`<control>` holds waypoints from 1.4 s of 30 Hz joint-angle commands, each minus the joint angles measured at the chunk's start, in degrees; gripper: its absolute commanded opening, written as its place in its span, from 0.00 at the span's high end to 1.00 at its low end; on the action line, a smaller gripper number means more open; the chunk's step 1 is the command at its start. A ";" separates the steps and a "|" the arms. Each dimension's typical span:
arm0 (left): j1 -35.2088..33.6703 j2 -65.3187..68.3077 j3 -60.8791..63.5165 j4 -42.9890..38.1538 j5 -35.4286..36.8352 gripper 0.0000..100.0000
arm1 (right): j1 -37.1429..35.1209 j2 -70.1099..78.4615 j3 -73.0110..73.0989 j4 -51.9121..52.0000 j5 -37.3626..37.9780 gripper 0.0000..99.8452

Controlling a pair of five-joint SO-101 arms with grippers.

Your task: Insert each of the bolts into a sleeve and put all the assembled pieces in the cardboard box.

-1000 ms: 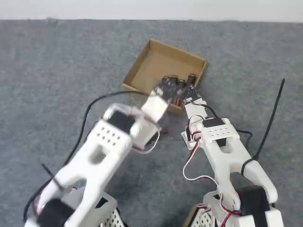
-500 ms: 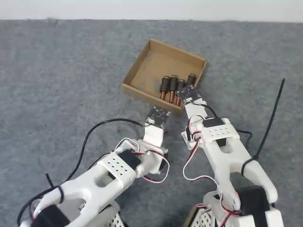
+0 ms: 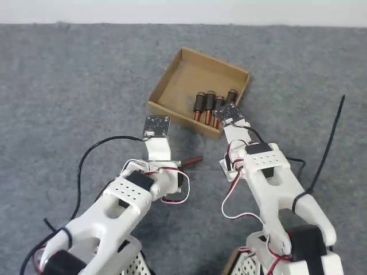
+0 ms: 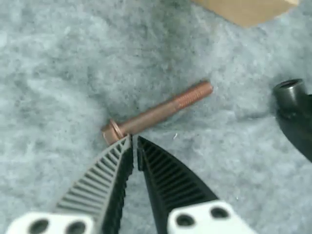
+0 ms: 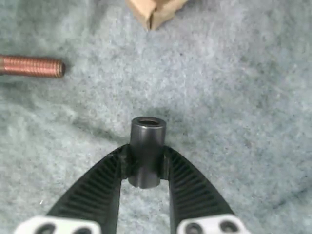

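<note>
A copper bolt lies flat on the grey carpet, just in front of the cardboard box; the same bolt shows in the high view between the two arms. My left gripper is shut and empty, its tips right beside the bolt's head. My right gripper is shut on a black sleeve, held level, its open bore toward the box, just above the carpet. The bolt's threaded end lies off to one side of it. The sleeve also appears beyond the bolt's thread.
Several assembled pieces lie side by side in the box against its near wall. A box corner stands just beyond the sleeve. Black cables trail across the carpet beside both arms. Open carpet extends left of the box.
The left arm has turned and come down by the bolt on the carpet. The right arm has not moved.
</note>
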 commanded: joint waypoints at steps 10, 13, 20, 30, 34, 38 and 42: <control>-2.20 14.15 -12.88 5.27 0.88 0.99 | 0.66 -0.13 -0.70 -1.01 0.70 0.99; -4.57 14.68 -14.20 4.84 2.29 0.99 | 0.57 -0.13 -0.70 -1.01 0.70 0.99; -9.85 19.34 -17.10 -2.29 4.57 0.99 | 0.57 -0.13 -0.70 -1.01 0.70 0.99; -9.76 29.19 -29.85 3.69 6.86 0.99 | 0.57 -0.13 -0.70 -1.10 0.70 0.99; -9.76 25.41 -29.58 4.57 12.04 0.99 | 0.66 -0.04 -0.70 -1.19 0.70 0.99; -9.76 19.16 -29.58 8.53 15.12 0.99 | 0.66 -0.04 -0.79 -1.19 0.79 0.99; -9.85 16.53 -29.14 9.14 21.27 0.94 | 0.66 -0.04 -0.79 -1.19 0.79 0.99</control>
